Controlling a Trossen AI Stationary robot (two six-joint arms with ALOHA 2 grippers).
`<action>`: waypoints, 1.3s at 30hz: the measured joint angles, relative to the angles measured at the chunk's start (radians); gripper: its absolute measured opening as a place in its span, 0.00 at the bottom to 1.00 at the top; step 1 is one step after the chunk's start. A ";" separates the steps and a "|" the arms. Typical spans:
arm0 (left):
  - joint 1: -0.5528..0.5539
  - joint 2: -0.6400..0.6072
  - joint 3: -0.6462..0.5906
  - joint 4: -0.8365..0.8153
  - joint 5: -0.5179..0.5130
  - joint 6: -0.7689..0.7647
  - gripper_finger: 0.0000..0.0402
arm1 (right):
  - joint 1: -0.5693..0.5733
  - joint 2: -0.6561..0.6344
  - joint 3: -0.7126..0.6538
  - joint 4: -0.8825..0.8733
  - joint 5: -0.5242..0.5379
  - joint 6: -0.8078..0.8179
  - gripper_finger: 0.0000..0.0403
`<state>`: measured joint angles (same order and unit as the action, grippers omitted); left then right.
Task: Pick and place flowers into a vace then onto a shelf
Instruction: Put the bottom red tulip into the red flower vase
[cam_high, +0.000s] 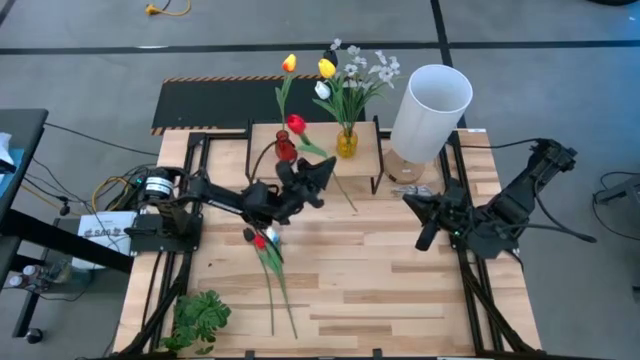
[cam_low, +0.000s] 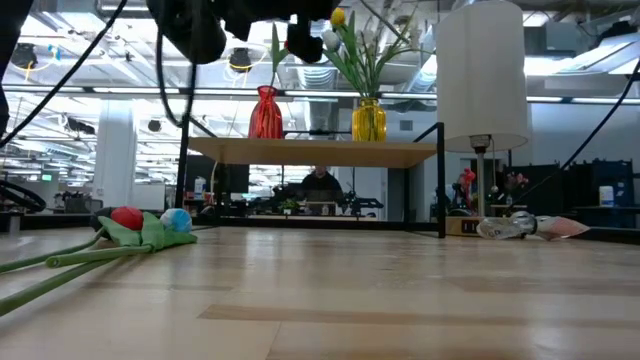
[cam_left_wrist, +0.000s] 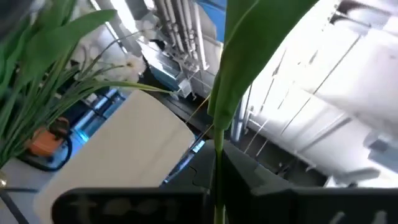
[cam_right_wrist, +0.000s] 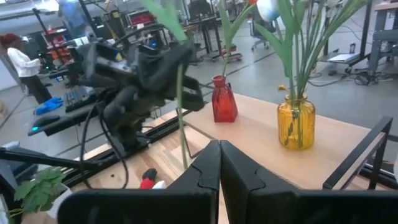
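Note:
My left gripper (cam_high: 316, 180) is raised just in front of the shelf (cam_high: 365, 165) and is shut on a red-headed tulip (cam_high: 295, 124). On the shelf stand a red vase (cam_high: 285, 150) holding a yellow tulip (cam_high: 289, 63) and a yellow vase (cam_high: 346, 142) holding several flowers (cam_high: 352, 75). Three more tulips (cam_high: 265, 242) lie flat on the table, heads toward the shelf. My right gripper (cam_high: 424, 238) hovers shut and empty over the table's right side. My left gripper pinches the tulip's green stem (cam_left_wrist: 217, 163) between its two fingers, about midway along it, with the fingers lying across the stem. The tulip is lifted clear and roughly upright, tilted. Its head is up near the red vase and its lower stem (cam_right_wrist: 183, 140) hangs free below.
A tall white lamp (cam_high: 430, 108) stands at the shelf's right end. A leafy green sprig (cam_high: 200, 316) lies at the near left corner. A black striped panel (cam_high: 215, 100) lies beyond the table. Bare wood lies between the arms toward the near edge.

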<state>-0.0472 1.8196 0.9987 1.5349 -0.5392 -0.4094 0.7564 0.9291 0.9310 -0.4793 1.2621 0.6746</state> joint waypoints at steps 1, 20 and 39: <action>-0.005 0.000 0.000 0.002 0.000 0.025 0.00 | -0.005 0.000 0.000 0.000 -0.001 0.000 0.00; 0.001 -0.363 0.032 -0.193 -0.556 1.036 0.00 | -0.029 0.053 0.000 0.032 -0.003 0.007 0.00; 0.248 -0.361 0.031 -0.389 -0.420 0.862 0.00 | -0.030 0.075 0.000 0.065 -0.021 0.007 0.00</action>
<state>0.2012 1.4582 1.0302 1.1460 -0.9594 0.4522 0.7265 1.0039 0.9314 -0.4145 1.2409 0.6819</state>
